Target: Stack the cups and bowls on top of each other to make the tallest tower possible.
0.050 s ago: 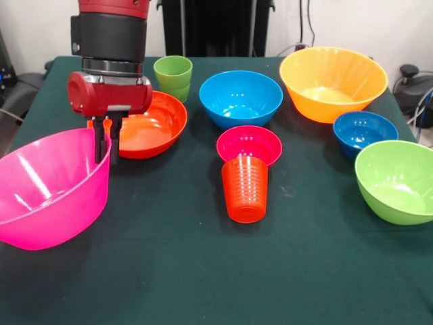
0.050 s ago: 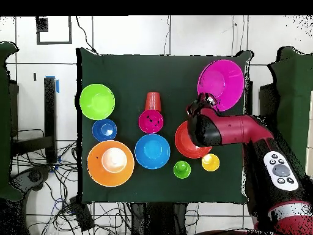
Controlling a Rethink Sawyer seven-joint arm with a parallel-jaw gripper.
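My gripper (image 1: 106,145) is shut on the rim of the large pink bowl (image 1: 47,193), one finger inside the wall and one outside. The bowl tilts, its gripped side raised. From above the gripper (image 2: 202,101) meets the pink bowl (image 2: 223,82) at its lower left rim. The arm covers part of the wide red-orange bowl (image 1: 155,125). A ribbed orange-red cup (image 1: 245,189) lies against the small magenta bowl (image 1: 249,142). Standing apart are the blue bowl (image 1: 240,98), yellow-orange bowl (image 1: 333,81), small dark blue bowl (image 1: 365,132), lime bowl (image 1: 399,179), green cup (image 1: 173,76) and yellow cup (image 2: 210,162).
All of it rests on a dark green cloth-covered table (image 1: 203,284). The pink bowl hangs near the table's edge (image 2: 246,92). Cables (image 2: 43,165) trail over the floor beside the table.
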